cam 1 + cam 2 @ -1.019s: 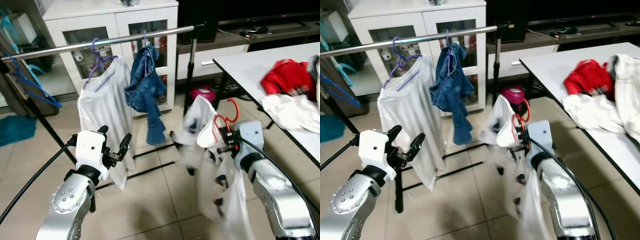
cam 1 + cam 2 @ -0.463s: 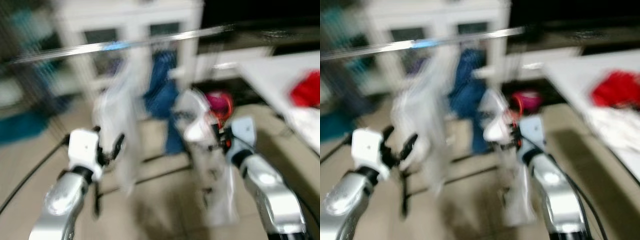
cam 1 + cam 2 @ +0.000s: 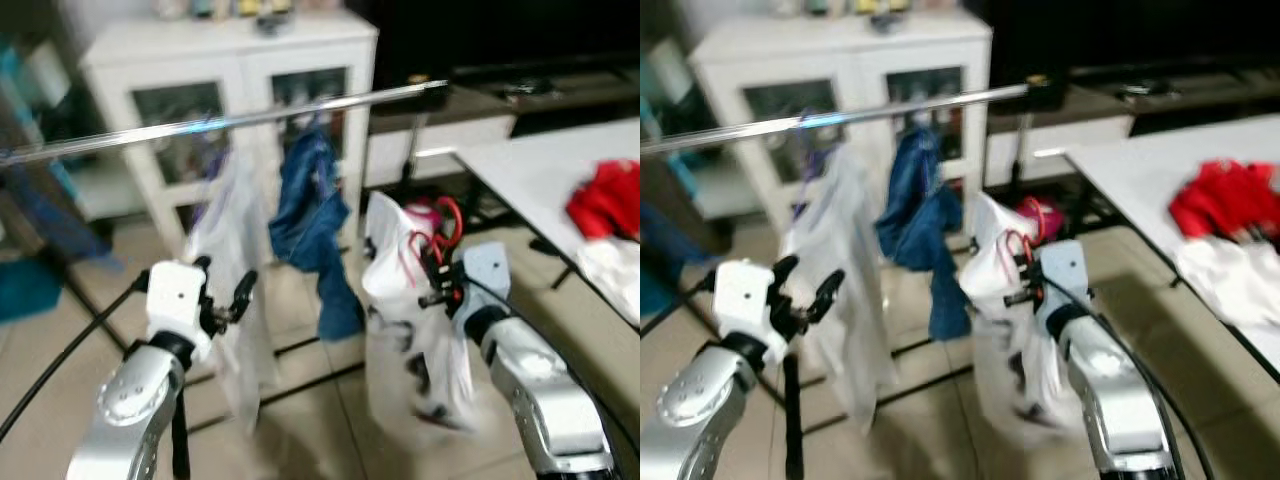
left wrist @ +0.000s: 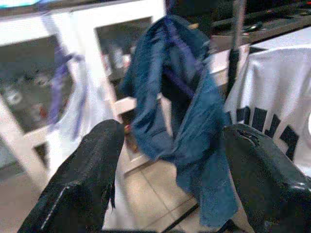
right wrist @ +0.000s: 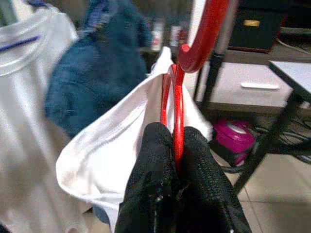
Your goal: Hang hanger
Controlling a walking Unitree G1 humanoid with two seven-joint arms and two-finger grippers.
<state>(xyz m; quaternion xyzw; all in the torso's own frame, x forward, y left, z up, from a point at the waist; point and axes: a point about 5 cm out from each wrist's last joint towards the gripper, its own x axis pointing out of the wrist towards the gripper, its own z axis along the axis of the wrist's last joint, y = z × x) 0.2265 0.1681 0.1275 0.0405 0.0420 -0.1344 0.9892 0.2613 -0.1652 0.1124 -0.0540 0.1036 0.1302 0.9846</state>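
- We are carrying a red hanger [image 5: 176, 104] with a white shirt [image 3: 410, 330] draped on it, near the middle of the frame, below the rail [image 3: 230, 122] that is running across the upper part of the frame.
- Our right pincer [image 5: 176, 160] is pinching the hanger's neck tight between its two black fingers [image 5: 154, 160]; the hook is curling upward above them.
- Our left pincer [image 3: 222, 300] is hovering at the lower left with its fingers spread wide and nothing between them, facing a blue garment [image 4: 180, 111] on the rail.
- A pale shirt on a purple hanger [image 3: 835, 260] and the blue garment are already hanging at the rail's middle; the stretch to their right, toward the rail's black end, is looking free.
- We judge this to be the approach step: the hook is not yet at rail height.
- Next, we think the right arm needs lifting until the hook clears the rail, then lowering over that free stretch before letting go.
- On the table [image 3: 520, 170] at the right, red and white clothes [image 3: 605, 205] are lying.
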